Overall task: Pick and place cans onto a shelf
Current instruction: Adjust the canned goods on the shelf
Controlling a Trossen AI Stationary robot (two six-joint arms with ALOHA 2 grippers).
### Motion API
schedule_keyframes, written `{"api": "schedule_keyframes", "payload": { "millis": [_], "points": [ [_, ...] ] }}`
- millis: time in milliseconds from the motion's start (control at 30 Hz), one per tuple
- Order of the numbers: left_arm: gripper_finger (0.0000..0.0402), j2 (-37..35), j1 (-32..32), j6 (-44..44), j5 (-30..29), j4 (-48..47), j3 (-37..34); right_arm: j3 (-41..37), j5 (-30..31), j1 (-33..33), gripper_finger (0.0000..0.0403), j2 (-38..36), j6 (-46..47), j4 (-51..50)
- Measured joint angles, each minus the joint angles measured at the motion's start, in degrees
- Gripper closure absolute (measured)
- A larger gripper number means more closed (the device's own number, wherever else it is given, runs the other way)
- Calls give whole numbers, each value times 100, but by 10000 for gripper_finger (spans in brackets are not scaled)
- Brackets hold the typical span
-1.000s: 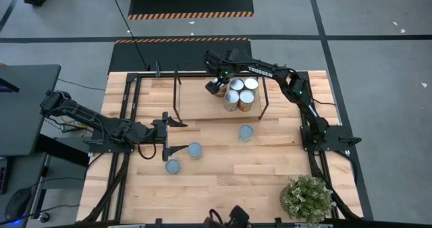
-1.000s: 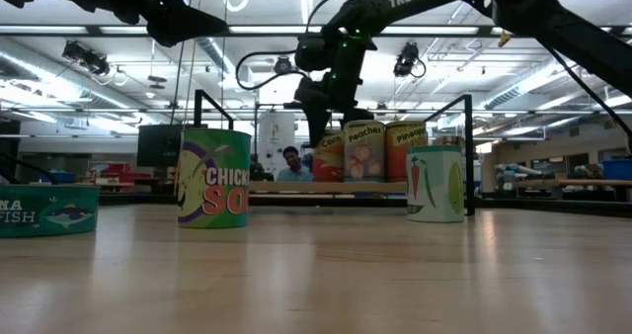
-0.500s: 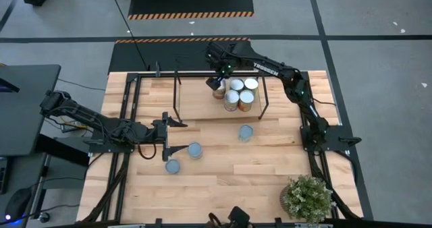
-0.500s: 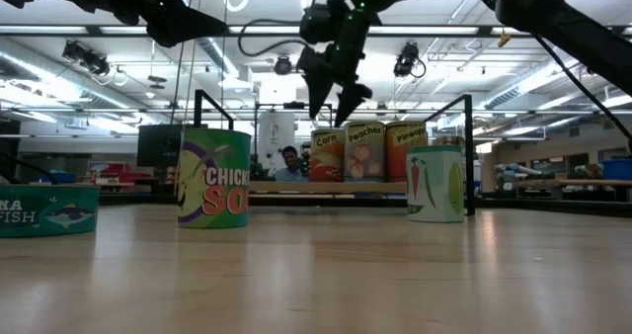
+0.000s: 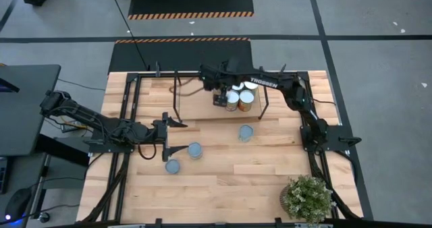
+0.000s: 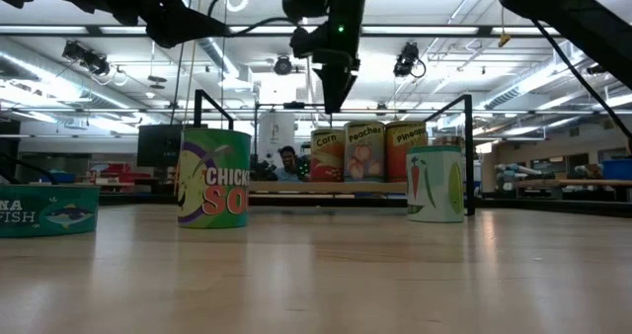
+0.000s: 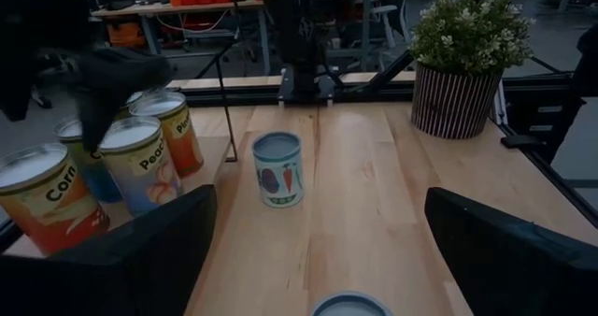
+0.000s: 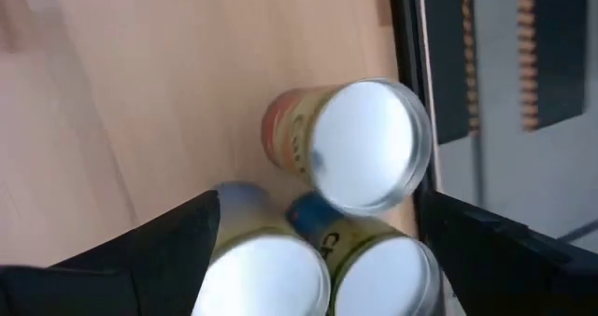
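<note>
Several cans stand close together on the light-wood shelf (image 5: 196, 105) at the far middle; the low view shows the Corn can (image 6: 327, 154), a Peaches can (image 6: 364, 151) and a third can (image 6: 406, 148). My right gripper (image 5: 221, 98) hangs open and empty above them, fingers pointing down (image 6: 331, 89); its wrist view (image 8: 316, 204) looks down on a white-topped orange can (image 8: 369, 148). Three more cans stand on the tabletop: a vegetable can (image 5: 245, 133), a soup can (image 5: 195, 150) and a flat tuna can (image 5: 173, 166). My left gripper (image 5: 179, 135) waits open by these last two.
Thin black posts (image 5: 177, 93) and rails frame the shelf. A potted plant (image 5: 308, 197) stands at the near right corner. Bare wood lies between the tabletop cans and the near edge. A person (image 6: 287, 163) shows in the room beyond the table.
My right gripper has let go of the Corn can at the left of the cluster and gone up and sideways, turning about as it rose. The Corn can stays upright on the shelf beside the others.
</note>
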Motion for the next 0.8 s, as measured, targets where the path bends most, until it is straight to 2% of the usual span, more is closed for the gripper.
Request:
{"api": "schedule_keyframes", "payload": {
  "millis": [133, 433, 800],
  "points": [
    [13, 1, 0, -25, -1, -1, -1, -170, 193, 114, 26, 8, -141, 64],
    [13, -1, 0, -39, -2, 3, -1, -455, 710, 58, 26, 4, 149, 195],
    [13, -1, 0, -42, -1, 1, 1, -636, 861, 34, 26, 7, 464, 60]
  ]
}}
